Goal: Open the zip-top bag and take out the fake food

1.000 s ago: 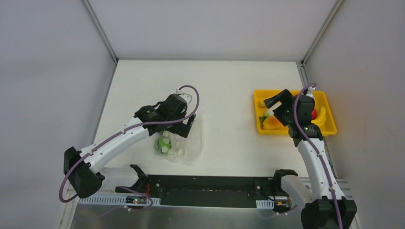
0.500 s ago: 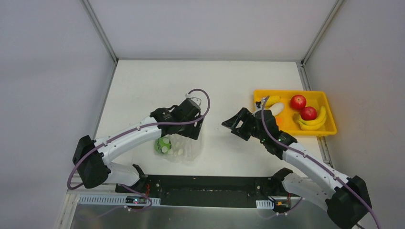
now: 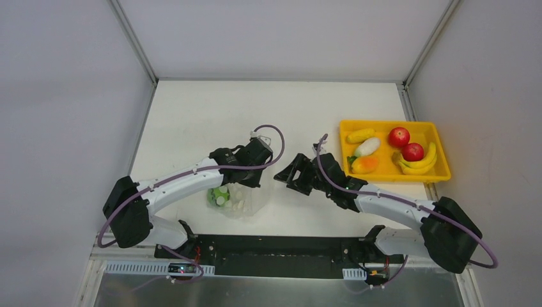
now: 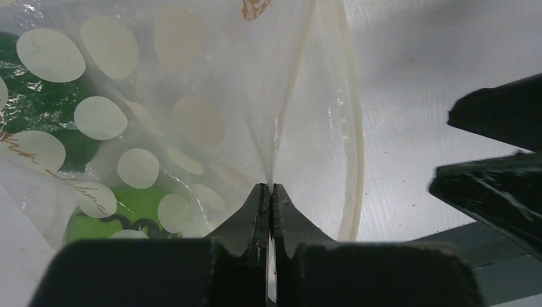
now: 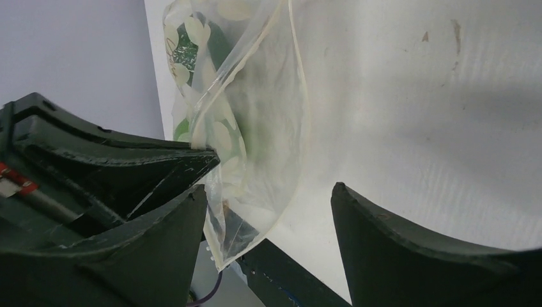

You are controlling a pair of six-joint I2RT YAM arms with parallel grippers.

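The zip-top bag (image 3: 246,199), clear with white dots, lies on the table with green fake food (image 3: 218,195) inside. My left gripper (image 3: 254,181) is shut on a thin fold of the bag's upper wall (image 4: 271,182). In the left wrist view the bag (image 4: 192,115) spreads ahead, with green food (image 4: 89,224) behind the dots. My right gripper (image 3: 284,174) is open just right of the bag. In its wrist view the bag's mouth edge (image 5: 255,128) hangs between the fingers of the right gripper (image 5: 271,187), close to the left fingertip (image 5: 192,204). Nothing is pinched there.
A yellow tray (image 3: 396,177) at the right holds two red apples (image 3: 399,136), a banana (image 3: 423,163), corn (image 3: 360,135), a white piece (image 3: 367,147) and an orange piece (image 3: 364,164). Grey walls enclose the table. The black base rail (image 3: 281,246) runs along the near edge.
My left gripper has shut on the bag's wall. The right arm has swung from the tray leftward and down to the bag's mouth, its jaws narrowing slightly.
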